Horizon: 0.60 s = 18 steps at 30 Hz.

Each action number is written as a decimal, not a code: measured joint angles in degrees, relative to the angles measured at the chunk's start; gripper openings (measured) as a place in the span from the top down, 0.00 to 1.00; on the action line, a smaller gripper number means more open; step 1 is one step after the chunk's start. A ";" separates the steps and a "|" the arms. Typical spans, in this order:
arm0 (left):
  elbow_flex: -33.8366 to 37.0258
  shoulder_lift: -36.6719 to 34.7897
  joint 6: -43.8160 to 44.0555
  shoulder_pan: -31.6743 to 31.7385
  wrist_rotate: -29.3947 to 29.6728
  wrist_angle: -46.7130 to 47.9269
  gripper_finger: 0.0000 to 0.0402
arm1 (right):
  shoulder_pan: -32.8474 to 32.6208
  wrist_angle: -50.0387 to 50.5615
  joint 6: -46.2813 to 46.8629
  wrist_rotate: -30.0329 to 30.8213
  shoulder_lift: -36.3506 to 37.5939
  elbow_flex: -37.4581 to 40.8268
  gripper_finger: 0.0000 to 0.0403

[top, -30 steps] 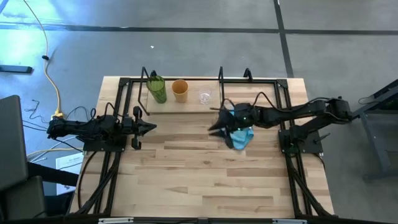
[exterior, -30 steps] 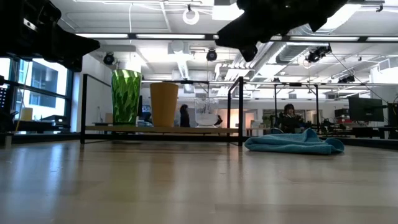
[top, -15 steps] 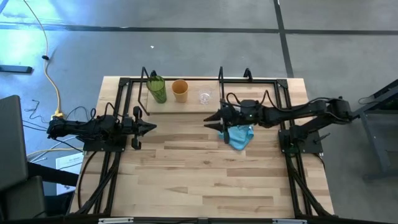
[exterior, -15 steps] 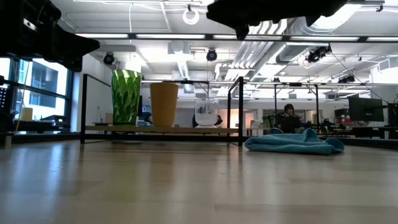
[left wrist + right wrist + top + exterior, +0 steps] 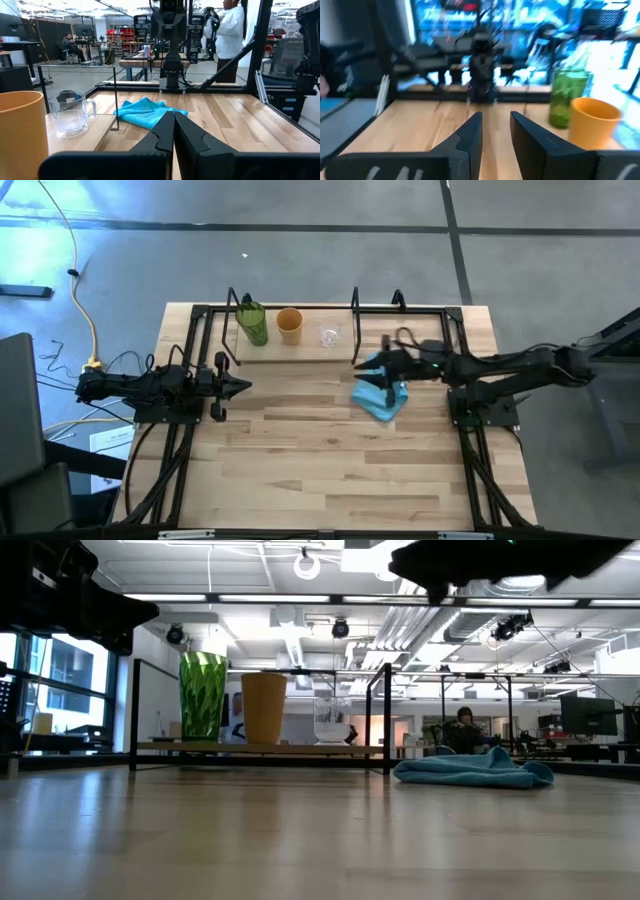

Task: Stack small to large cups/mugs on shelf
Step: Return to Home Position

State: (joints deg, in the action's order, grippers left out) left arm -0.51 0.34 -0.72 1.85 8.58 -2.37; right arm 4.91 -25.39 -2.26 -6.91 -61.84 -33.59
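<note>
Three cups stand upright in a row on the low wooden shelf (image 5: pixel 305 345) at the table's far side: a tall green one (image 5: pixel 252 323), an orange-tan one (image 5: pixel 290 325) and a small clear glass one (image 5: pixel 330 335). They also show in the low view: the green cup (image 5: pixel 203 695), the orange cup (image 5: pixel 264 708), the glass (image 5: pixel 332 720). My right gripper (image 5: pixel 360 364) hangs open and empty in the air just right of the glass, above the near edge of the shelf. My left gripper (image 5: pixel 247 385) is shut and empty, near the shelf's left end.
A light blue cloth (image 5: pixel 382 396) lies crumpled on the table below my right arm, just in front of the shelf's right end. Black rod uprights (image 5: pixel 355 300) frame the shelf. A person in white (image 5: pixel 231 35) stands beyond the table's right side.
My right gripper has risen and drawn back toward the table's right edge and a little toward the far edge, off the blue cloth, which has stayed where it lay. The cups have not moved.
</note>
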 joint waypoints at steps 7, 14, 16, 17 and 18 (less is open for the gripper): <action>0.00 0.02 0.38 0.00 0.02 -0.02 1.00 | 0.04 -12.76 2.23 3.38 9.40 12.17 0.77; 0.00 0.00 1.15 0.00 0.00 0.00 1.00 | 0.02 -11.66 0.28 3.68 12.08 14.41 0.77; 0.00 0.00 1.17 0.00 0.00 0.00 1.00 | 0.02 -13.41 -0.61 3.70 12.07 15.71 0.77; 0.00 0.00 1.19 0.00 0.00 0.00 1.00 | 0.02 -14.85 -0.95 3.68 12.06 16.66 0.77; 0.00 0.00 1.19 0.00 0.01 0.00 1.00 | 0.02 -16.62 -1.21 3.68 12.06 17.84 0.77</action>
State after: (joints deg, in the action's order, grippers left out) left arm -0.51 0.34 0.47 1.85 8.59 -2.37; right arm 4.93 -42.01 -3.47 -3.22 -49.78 -15.75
